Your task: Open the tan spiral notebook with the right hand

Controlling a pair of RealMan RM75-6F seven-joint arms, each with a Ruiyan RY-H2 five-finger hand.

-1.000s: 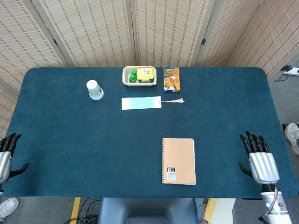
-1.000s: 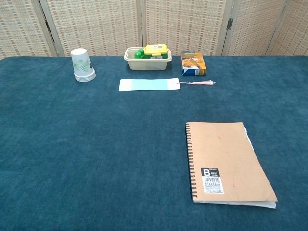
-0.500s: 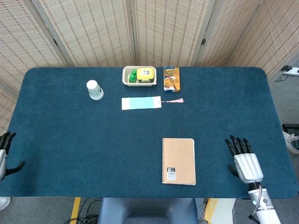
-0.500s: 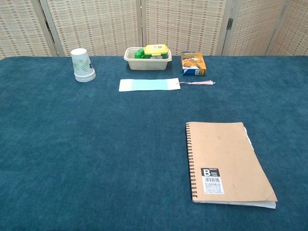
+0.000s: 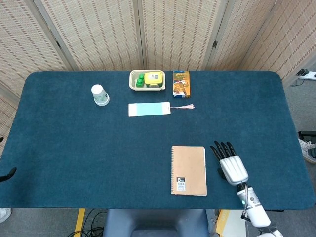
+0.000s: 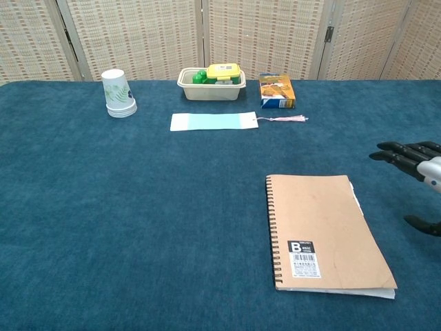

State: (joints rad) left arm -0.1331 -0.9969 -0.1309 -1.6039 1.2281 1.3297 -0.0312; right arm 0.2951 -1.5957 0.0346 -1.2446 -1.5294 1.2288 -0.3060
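While the right hand (image 5: 232, 167) hovers with fingers spread and holding nothing, the closed tan spiral notebook (image 5: 188, 170) lies flat just to its left, not touching. Its long axis runs at an angle to the fingers, spiral binding on the far side, so the free page edge faces the hand. Only a fingertip of the left hand (image 5: 9, 173) shows, well apart, its state unclear.

Notebook (image 5: 188, 170) sits near front edge, right hand (image 5: 231, 165) just beside it on right; cup (image 5: 99, 95), tray (image 5: 147, 80), box (image 5: 181, 83) along back, bookmark (image 5: 149, 108) before tray.
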